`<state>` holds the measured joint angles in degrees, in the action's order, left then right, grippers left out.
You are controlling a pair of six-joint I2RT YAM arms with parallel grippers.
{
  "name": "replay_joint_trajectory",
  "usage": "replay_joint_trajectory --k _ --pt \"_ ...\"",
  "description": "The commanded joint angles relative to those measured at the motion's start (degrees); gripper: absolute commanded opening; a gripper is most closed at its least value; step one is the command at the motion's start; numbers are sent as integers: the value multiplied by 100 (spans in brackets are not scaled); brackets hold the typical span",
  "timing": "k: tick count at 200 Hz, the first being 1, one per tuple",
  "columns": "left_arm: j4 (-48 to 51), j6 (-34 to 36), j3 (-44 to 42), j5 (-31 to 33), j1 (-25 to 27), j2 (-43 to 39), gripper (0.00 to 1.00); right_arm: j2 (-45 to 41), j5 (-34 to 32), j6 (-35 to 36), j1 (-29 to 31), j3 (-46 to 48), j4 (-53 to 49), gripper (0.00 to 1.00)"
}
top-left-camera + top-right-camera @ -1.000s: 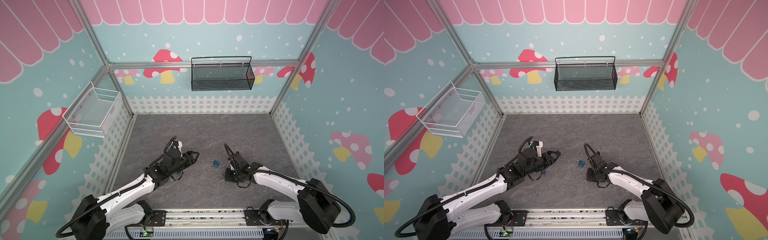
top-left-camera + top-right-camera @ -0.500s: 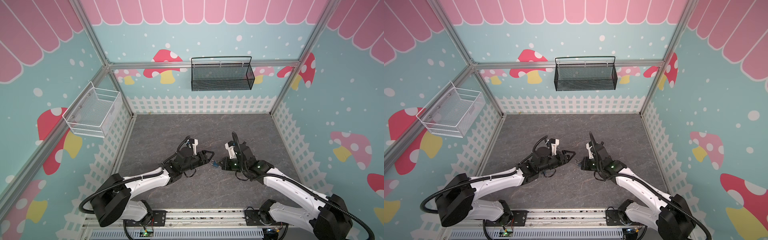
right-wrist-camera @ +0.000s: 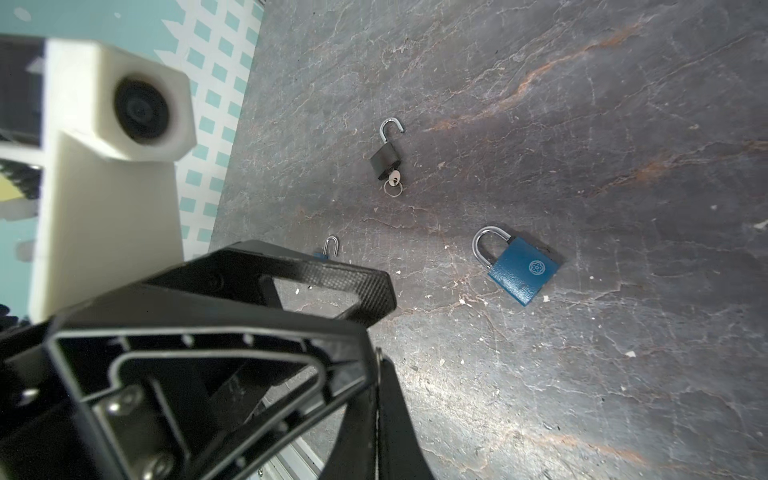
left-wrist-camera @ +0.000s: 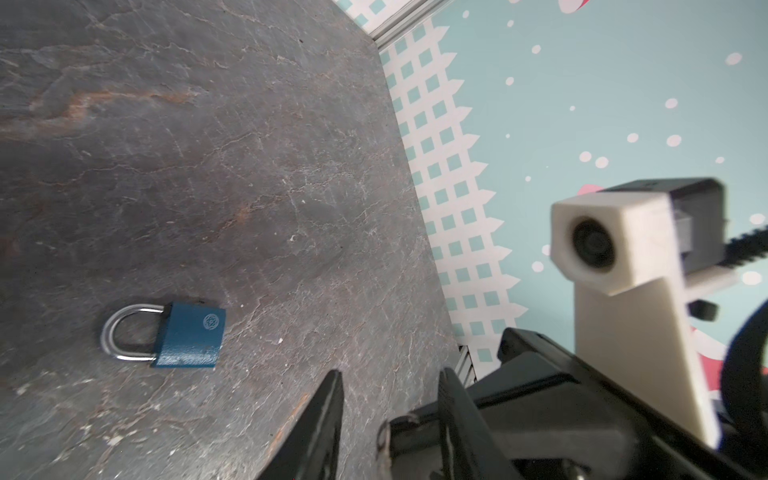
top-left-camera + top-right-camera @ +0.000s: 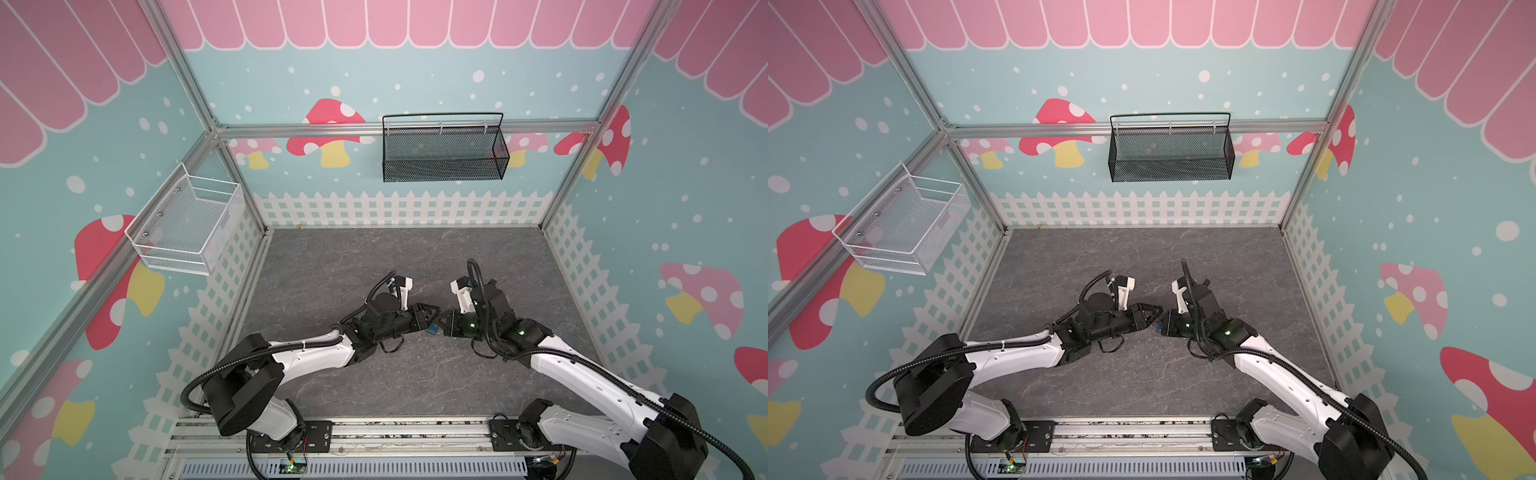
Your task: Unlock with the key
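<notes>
Robot arms meet over a locked padlock: the left gripper (image 5: pixel 429 313) and the right gripper (image 5: pixel 446 323) are pictured nose to nose above the slate-patterned tabletop (image 5: pixel 374 266). A blue padlock (image 4: pixel 189 336) is seen lying flat on the tabletop near them, its shackle closed. The left gripper's fingers (image 4: pixel 328 415) are held narrowly apart on either side of the right gripper's tip, where a small metal ring (image 4: pixel 380 434) is glimpsed. The right gripper is closed, though what it pinches cannot be made out. Farther off, a black padlock (image 3: pixel 385 157) is shown with its shackle open and a key (image 3: pixel 394 178) in its base. A smaller blue padlock (image 3: pixel 330 248), shackle open, is partly hidden behind the left gripper.
</notes>
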<state>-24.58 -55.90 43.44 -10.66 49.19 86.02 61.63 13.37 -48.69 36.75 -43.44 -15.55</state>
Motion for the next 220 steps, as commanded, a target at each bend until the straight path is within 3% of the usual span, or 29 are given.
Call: replay_joint_trajectory --k 1,59,82,134,169,190,220 --pt "108 107 2 280 29 -187 30 -85 -152 -74 -16 -147 -108 0" --pt "-212 65 -19 389 38 -219 21 8 -85 -122 -28 -82 -99 0" --pt "317 158 55 591 29 -296 21 -28 -184 -121 -23 -120 -133 0" --pt "446 -741 -327 1168 -169 -1312 45 -117 115 -394 -15 -166 518 0" --pt "635 -1279 -651 1808 -524 -2151 57 -99 86 -1323 80 -87 1603 0" --pt "211 -528 -661 1919 -720 -2244 60 3 -20 -1582 181 -367 1862 0" --pt "-1392 1414 -842 980 -884 -2044 58 157 -135 -1638 192 -1220 1234 0"
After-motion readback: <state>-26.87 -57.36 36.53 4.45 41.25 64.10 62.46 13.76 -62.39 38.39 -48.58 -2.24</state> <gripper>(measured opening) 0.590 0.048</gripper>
